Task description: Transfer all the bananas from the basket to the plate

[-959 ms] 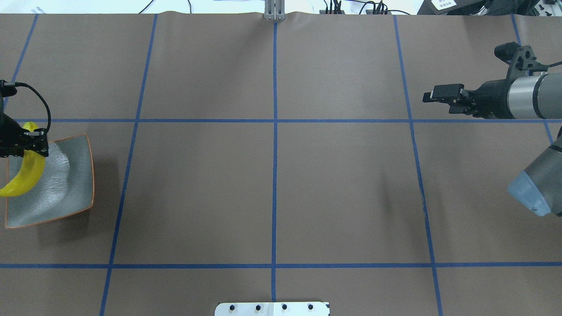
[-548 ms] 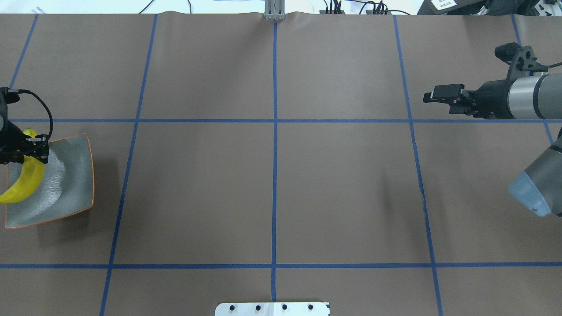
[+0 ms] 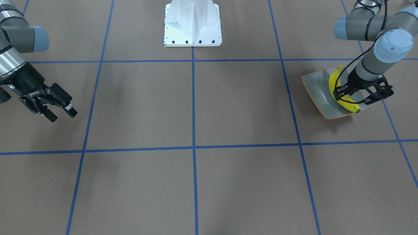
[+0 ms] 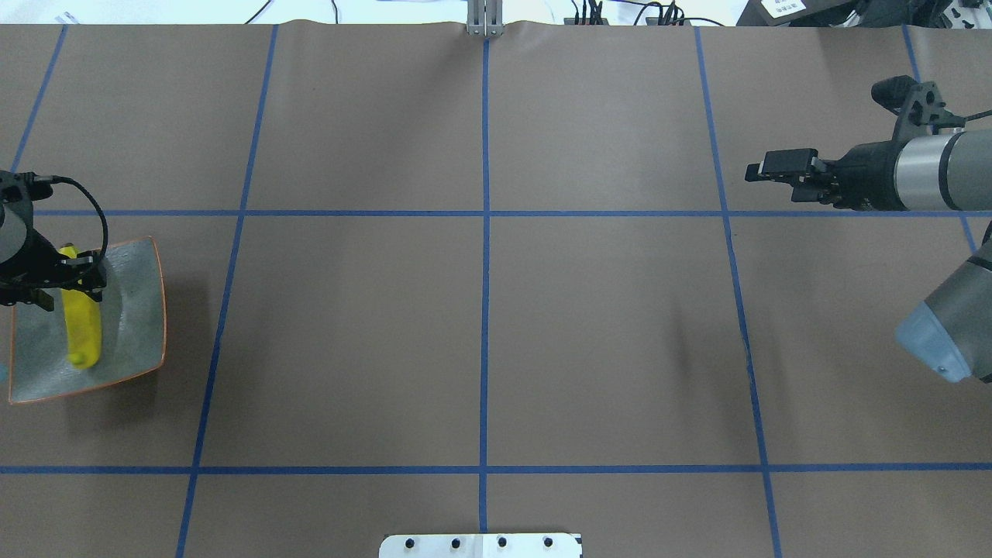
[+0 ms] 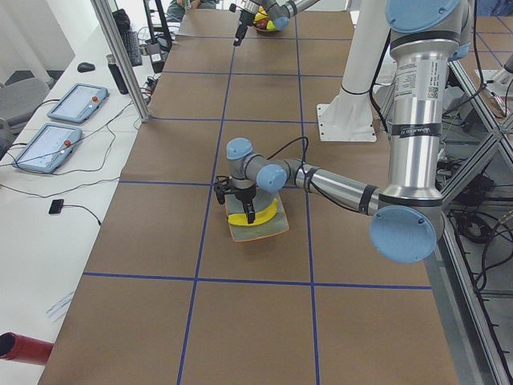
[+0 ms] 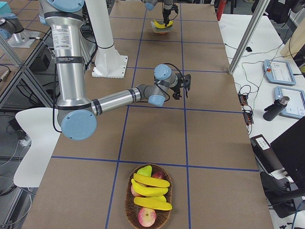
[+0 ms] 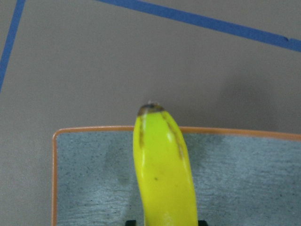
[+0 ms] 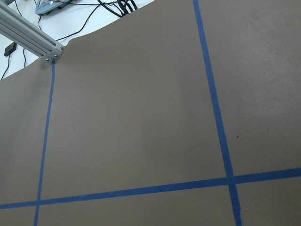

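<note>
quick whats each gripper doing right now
left gripper: opening to let go of a bright yellow curved banana, over the squarish grey-green glossy plate
right gripper: open, holding nothing

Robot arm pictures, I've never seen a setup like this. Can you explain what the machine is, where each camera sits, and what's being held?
It is a robot with two arms at a brown table. One camera looks down from behind it, one from in front, one from each end of the table, and one rides on each wrist. The left gripper is opening around a banana, letting it go onto the plate. The right gripper hangs open and empty. At the table's other end, a basket holds more bananas and other fruit.
</note>
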